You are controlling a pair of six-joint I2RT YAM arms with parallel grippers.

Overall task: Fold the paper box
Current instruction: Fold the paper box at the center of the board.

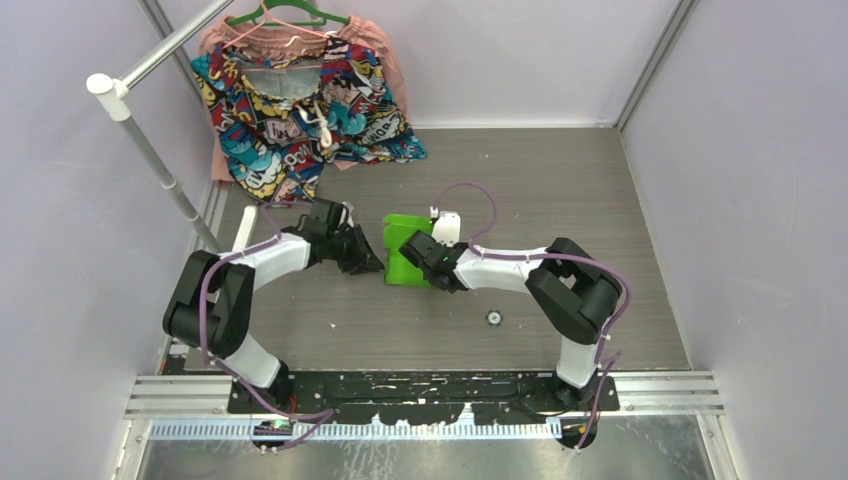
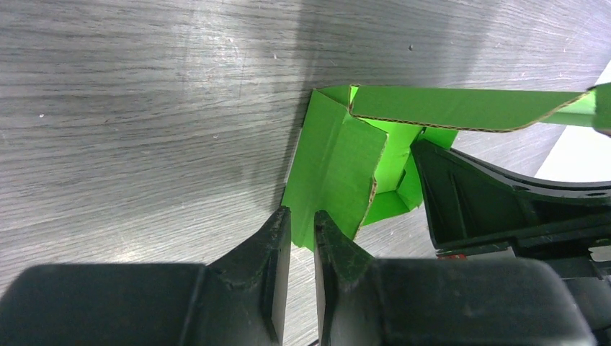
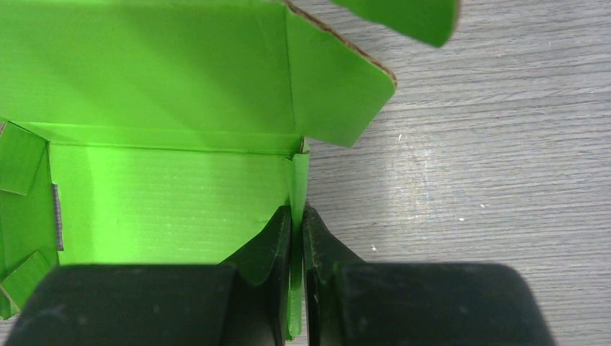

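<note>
- Grey wood-grain tabletop, walled in by pale panels, carries the whole scene. Both arm bases sit at its near edge.
- Working the right side, the right gripper has its fingers pressed together on a thin upright side wall of the paper box, with the card sandwiched between them. This hold probably keeps the wall standing. It likely also anchors the light box so it cannot slide while the other arm works.
- Opposite it, the left gripper has its fingers only narrowly apart, with a dark gap showing between them. The lower corner of a green end panel sits right at the mouth of that gap. It does not look clamped, and whether either finger touches the card cannot be told. The placement suggests the gripper is lined up to take or push this panel.
- Lying about the middle of the tabletop, between the two grippers, the box is half formed. Its floor is flat, some walls are raised, and a long flap juts loose above. Small tabs at one end are untucked.
- A small round dark object lies toward the near edge, well apart from the box.
- A patterned garment hangs from a pink hanger at the far left corner, out of the way of the folding.
</note>
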